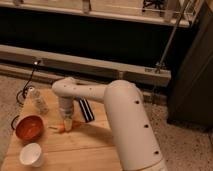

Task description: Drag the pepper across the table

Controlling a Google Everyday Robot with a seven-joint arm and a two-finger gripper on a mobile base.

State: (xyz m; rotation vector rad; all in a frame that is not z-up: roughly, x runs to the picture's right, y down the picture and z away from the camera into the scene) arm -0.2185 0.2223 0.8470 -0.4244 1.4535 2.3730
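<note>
The small orange pepper [61, 128] lies on the light wooden table [90, 145], left of middle. My gripper [67, 122] points down at a slant from the white arm and sits on the pepper, shut on it, with the pepper's orange end sticking out to the left. The arm [120, 115] crosses the table from the lower right and hides much of the tabletop's right side.
A red-orange bowl [29, 127] stands just left of the pepper. A white cup [31, 155] is at the front left. A clear bottle [39, 102] stands at the back left. A dark striped object [86, 110] lies right of the gripper. Floor lies beyond the table edges.
</note>
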